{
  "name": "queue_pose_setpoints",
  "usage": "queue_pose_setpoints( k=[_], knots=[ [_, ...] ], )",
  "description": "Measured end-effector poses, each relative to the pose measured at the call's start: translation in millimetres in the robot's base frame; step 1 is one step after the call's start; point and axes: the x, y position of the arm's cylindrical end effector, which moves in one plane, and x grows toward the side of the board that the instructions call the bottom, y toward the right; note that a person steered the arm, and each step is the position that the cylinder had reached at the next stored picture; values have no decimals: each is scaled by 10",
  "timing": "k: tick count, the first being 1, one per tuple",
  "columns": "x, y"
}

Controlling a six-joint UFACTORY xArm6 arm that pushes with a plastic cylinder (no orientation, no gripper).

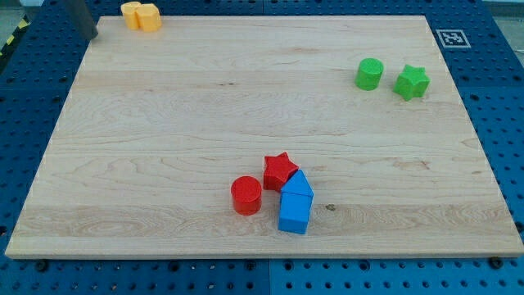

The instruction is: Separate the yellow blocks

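1. Two yellow blocks [141,15] were seen at the top-left corner of the wooden board [205,123], pressed together side by side at the board's upper edge; their exact shapes could not be made out.
2. The dark rod was visible at the view's top left, and my tip [92,36] was placed just off the board's top-left corner, to the view's left of the yellow pair and apart from it. No gripper was carried by the arm, so no open or closed state could be told.
3. A green cylinder [369,74] and a green star [412,82] were set near the board's right side, just beside each other with a narrow gap between them.
4. Near the bottom centre a cluster was formed: a red cylinder [246,195] stood at the view's left, a red star [279,170] lay above and to its right, and two blue blocks were stacked in the view, the upper blue block [298,185] touching the red star and the lower blue block [294,215] touching the upper one.
5. No containers were shown.
6. The board rested on a blue perforated table [33,90]. A black-and-white marker tag [451,38] was fixed just beyond the board's top-right corner.
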Motion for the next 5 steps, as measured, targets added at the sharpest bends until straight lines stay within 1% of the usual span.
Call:
queue_pose_setpoints(
  k=[1,2,3,4,5],
  knots=[
    [-200,3],
    [-205,14],
    [-199,228],
    [-200,901],
    [-199,1359]
  ],
)
